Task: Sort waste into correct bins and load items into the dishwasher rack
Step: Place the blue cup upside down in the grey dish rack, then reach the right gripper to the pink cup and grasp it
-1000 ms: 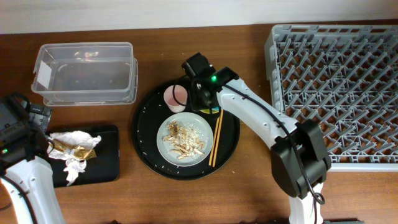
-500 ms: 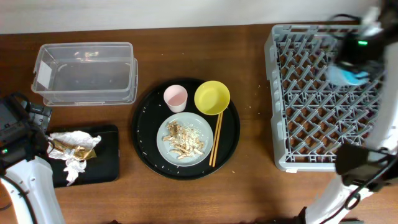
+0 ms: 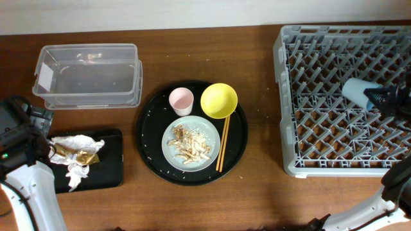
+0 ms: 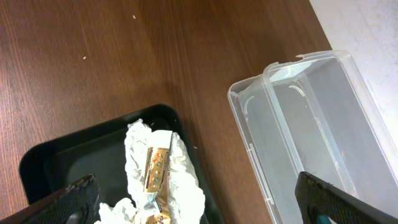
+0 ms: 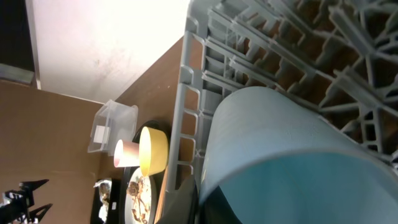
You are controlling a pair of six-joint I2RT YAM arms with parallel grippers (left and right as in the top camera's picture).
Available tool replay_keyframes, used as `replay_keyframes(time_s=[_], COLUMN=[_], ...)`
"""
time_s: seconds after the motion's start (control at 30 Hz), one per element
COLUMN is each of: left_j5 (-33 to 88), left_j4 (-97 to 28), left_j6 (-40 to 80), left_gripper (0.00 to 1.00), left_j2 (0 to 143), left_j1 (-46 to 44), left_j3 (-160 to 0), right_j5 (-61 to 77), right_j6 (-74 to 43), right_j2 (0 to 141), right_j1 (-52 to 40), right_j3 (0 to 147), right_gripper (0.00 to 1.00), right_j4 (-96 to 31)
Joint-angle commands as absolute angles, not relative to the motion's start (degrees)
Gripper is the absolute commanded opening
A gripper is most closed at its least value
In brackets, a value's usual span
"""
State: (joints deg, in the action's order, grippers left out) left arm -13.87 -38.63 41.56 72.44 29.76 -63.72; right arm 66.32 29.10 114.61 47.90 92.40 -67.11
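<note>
My right gripper (image 3: 379, 97) is shut on the light blue cup (image 3: 357, 90), holding it on its side over the right part of the grey dishwasher rack (image 3: 302, 128); the cup fills the right wrist view (image 5: 280, 155). My left gripper (image 4: 199, 205) is open above the shallow black tray (image 3: 109, 168), which holds the white napkin (image 3: 78, 168) and brown-gold wrapper (image 3: 72, 151). The clear tub (image 3: 90, 76) stands behind it. The pink cup (image 3: 181, 100), yellow bowl (image 3: 219, 101), grey plate (image 3: 168, 151) with food scraps (image 3: 191, 145) and chopsticks (image 3: 223, 142) sit on the round black tray.
The round black tray (image 3: 149, 138) lies mid-table between the bins and the rack. The rack's upright pegs (image 5: 298, 50) surround the held cup. The brown table (image 3: 257, 192) runs to the front edge.
My right arm carried the blue cup from the round tray to the rack, and since half a second ago lowered it toward the right side. The left arm has not moved.
</note>
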Motion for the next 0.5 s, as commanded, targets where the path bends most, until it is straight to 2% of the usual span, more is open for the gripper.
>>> replay_keyframes(time_s=[0.0,0.17,0.27,0.33,0.37,0.43,0.47], left_j5=[-14.1,-14.1,-14.1,-14.1,-14.1,-14.1,-14.1], left_j4=[-38.6,-38.6,-38.6,-38.6,-38.6,-38.6,-38.6], left_j6=[40.8,40.9,40.8,40.9,40.8,40.9,40.9], left_gripper=[0.99,1.0,0.99,0.99,0.99,0.99,0.99], left_j2=[72.2,72.2,72.2,72.2,72.2,72.2,72.2], left_j1=[30.0,29.9,29.9,29.9,29.9,29.9,29.9], left_j3=[-63.9,-63.9,-63.9,-63.9,-63.9,-63.9,-63.9], right_j5=[68.4,67.6,60.4,59.2,59.0,56.3,53.4], right_j6=[30.2,27.9,20.5,20.5,20.4,18.8,17.2], right_j2=[114.9,114.9,114.9,114.9,114.8,114.7,114.4], right_j1=[47.3,46.8,47.0,47.0,47.0,47.0,47.0], right_j3=[87.1,84.5,84.5,84.5,84.6,84.6,84.7], right_gripper=[0.04,0.04,0.04,0.04,0.05,0.15,0.16], right_j4=[-63.3,-61.9,-62.0,-63.9,-64.1,-64.5,-64.5])
